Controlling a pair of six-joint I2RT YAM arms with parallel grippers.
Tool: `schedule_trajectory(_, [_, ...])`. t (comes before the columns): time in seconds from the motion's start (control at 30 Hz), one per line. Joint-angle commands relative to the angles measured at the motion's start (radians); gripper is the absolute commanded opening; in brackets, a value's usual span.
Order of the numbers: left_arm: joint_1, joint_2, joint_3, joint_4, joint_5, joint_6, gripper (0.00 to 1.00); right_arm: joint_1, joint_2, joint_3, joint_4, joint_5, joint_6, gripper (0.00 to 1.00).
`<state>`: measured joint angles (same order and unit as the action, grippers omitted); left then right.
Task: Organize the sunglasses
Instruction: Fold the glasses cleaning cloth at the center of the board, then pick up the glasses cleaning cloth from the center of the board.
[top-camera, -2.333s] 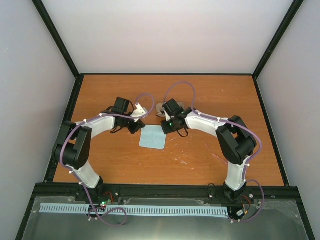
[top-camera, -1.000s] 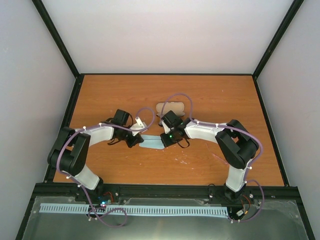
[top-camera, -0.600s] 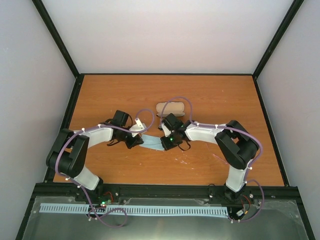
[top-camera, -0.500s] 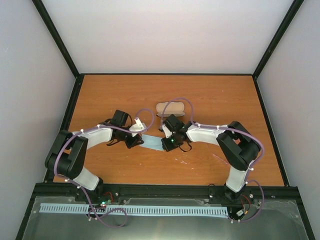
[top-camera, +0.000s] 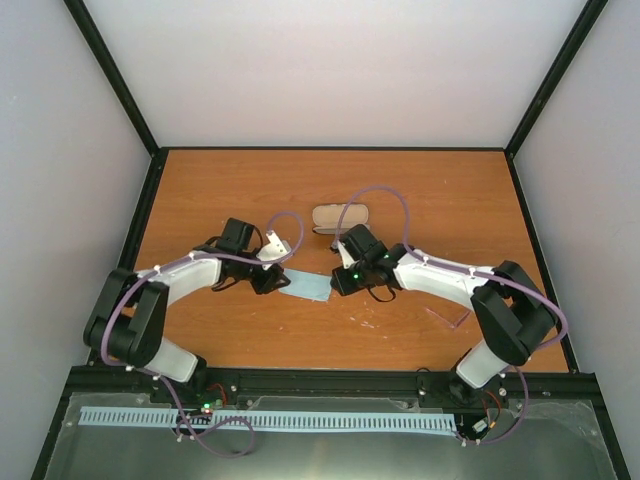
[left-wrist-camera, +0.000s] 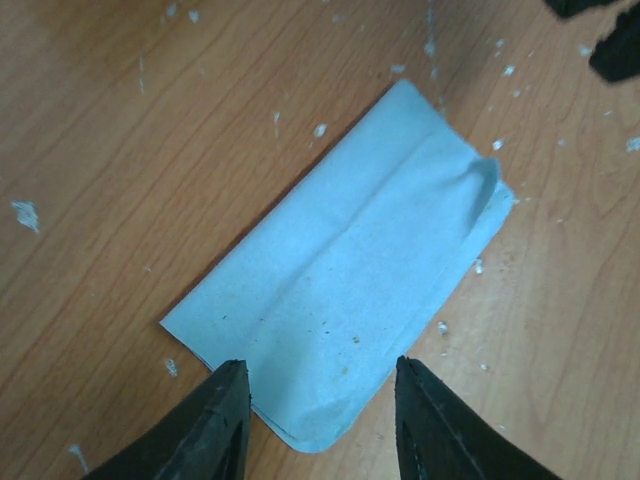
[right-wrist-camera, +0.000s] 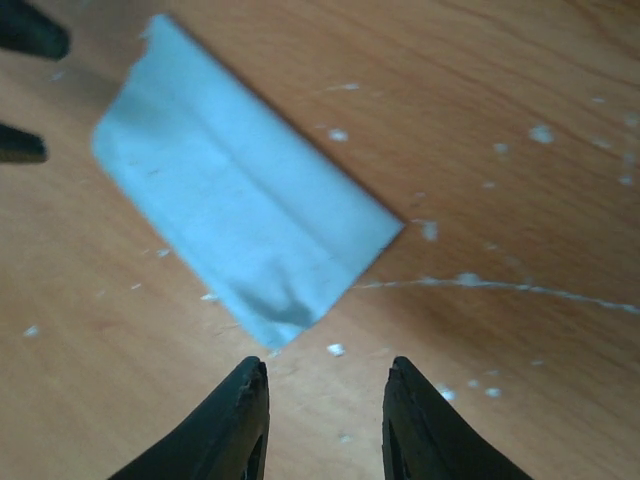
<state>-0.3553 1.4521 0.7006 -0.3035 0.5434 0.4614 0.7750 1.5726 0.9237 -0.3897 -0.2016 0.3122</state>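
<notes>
Cloth (top-camera: 305, 285) lying folded into oblong on counter (top-camera: 210, 190). Left pincer (left-wrist-camera: 320, 420) standing open at cloth's left end, fingers straddling one corner, gripping nothing. Right pincer (right-wrist-camera: 325, 420) open too, hovering at cloth's right end, cloth edge lying just ahead of fingertips. Sunglasses (top-camera: 447, 319) lying well right of cloth, slightly nearer arm bases, showing only as faint pink outline. Case (top-camera: 341, 217) sitting beyond cloth, apart.

Cloth (top-camera: 306, 287) lies on the table (top-camera: 220, 190), case (top-camera: 341, 217) behind, sunglasses (top-camera: 446, 317) to its right.
</notes>
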Motion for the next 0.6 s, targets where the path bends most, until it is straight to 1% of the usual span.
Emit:
schedule_trajectory(0.0, [0.013, 0.107, 0.061, 0.027, 0.016, -0.011, 0.40, -0.034, 0.086, 0.046, -0.015, 0.093, 0.054, 0.33])
schedule_trajectory(0.1, [0.041, 0.158, 0.094, 0.030, 0.025, -0.008, 0.41, -0.034, 0.172, 0.105, -0.026, 0.079, 0.054, 0.33])
schedule_trajectory(0.27, [0.107, 0.181, 0.155, 0.017, 0.067, -0.017, 0.44, -0.036, 0.236, 0.157, -0.016, 0.051, 0.061, 0.36])
schedule_trajectory(0.43, [0.119, 0.183, 0.166, 0.019, 0.064, -0.010, 0.45, -0.036, 0.270, 0.182, -0.034, 0.045, 0.051, 0.38])
schedule_trajectory(0.57, [0.119, 0.190, 0.164, 0.026, 0.067, -0.018, 0.45, -0.036, 0.288, 0.199, -0.058, 0.044, 0.037, 0.36])
